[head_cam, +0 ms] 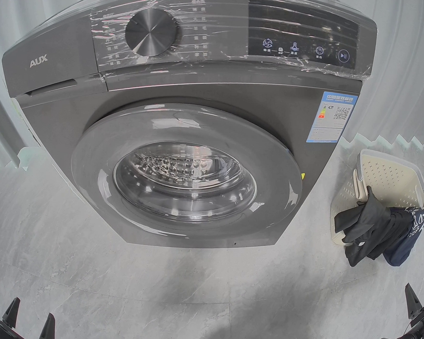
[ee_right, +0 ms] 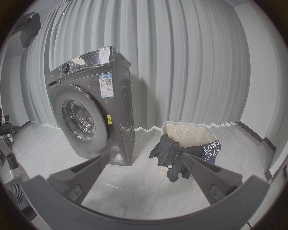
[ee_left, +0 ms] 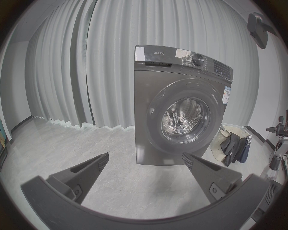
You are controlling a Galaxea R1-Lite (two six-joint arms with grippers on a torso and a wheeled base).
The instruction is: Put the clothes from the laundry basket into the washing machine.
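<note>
One washing machine [head_cam: 187, 131]. One laundry basket [head_cam: 392, 175], just beside the washing machine. Two items over its rim: one black garment [head_cam: 371, 226], one navy garment [head_cam: 408, 249].

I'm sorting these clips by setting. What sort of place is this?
Probably a staged laundry corner: a washing machine on bare floor, a laundry basket with clothes beside it, pale curtains all round.

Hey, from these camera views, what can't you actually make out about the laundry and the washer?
- Inside the laundry basket: in the head and right wrist views, the clothes draped over its rim hide the bottom.
- Garment count: the black and navy pieces overlap, so the number is unclear.
- Drum contents: reflections on the washing machine door glass obscure part of the drum.
- The head view's edge cuts off the right gripper.
</note>
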